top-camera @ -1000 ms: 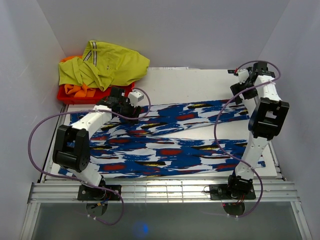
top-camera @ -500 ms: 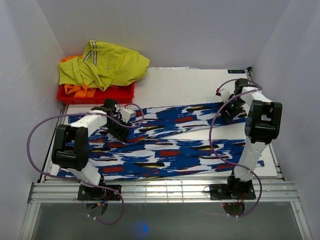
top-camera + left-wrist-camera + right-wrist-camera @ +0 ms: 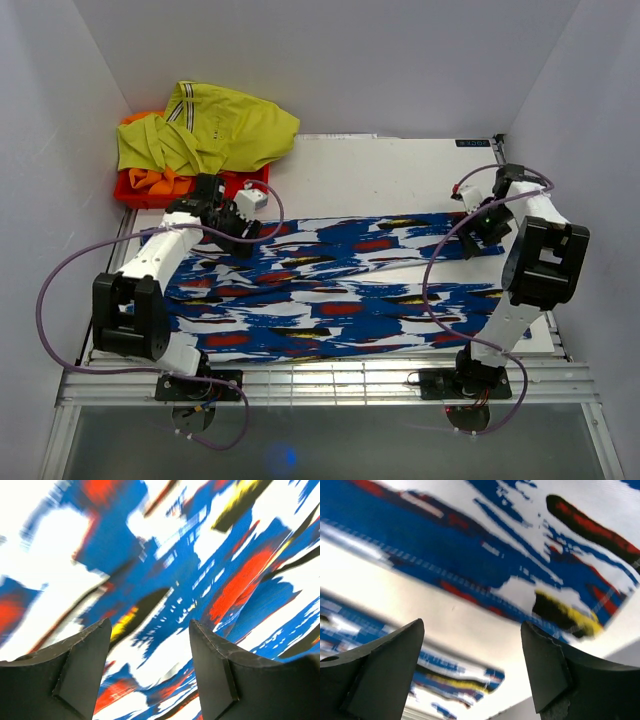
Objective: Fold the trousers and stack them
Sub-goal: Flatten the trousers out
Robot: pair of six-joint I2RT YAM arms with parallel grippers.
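The trousers (image 3: 330, 290) lie spread flat across the table, royal blue with white, red, black and yellow blotches, their two legs running left to right. My left gripper (image 3: 236, 224) is open and empty, low over the fabric at the far left end. In the left wrist view the open left gripper (image 3: 150, 625) has patterned cloth (image 3: 225, 580) filling the space beneath it. My right gripper (image 3: 470, 236) is open and empty at the right end of the far leg. In the right wrist view the right gripper (image 3: 472, 625) hangs over bare table between the two legs (image 3: 470, 535).
A red bin (image 3: 245, 185) stands at the back left, holding a yellow-green striped garment (image 3: 215, 125) and an orange garment (image 3: 150, 178). White walls close in both sides and the back. A metal rail (image 3: 320, 380) runs along the near table edge. Bare table (image 3: 380, 170) lies behind the trousers.
My right arm came down from a raised pose to the far leg's right end. My left gripper shifted left and slightly to the front over the fabric. The far leg now lies closer to the near leg.
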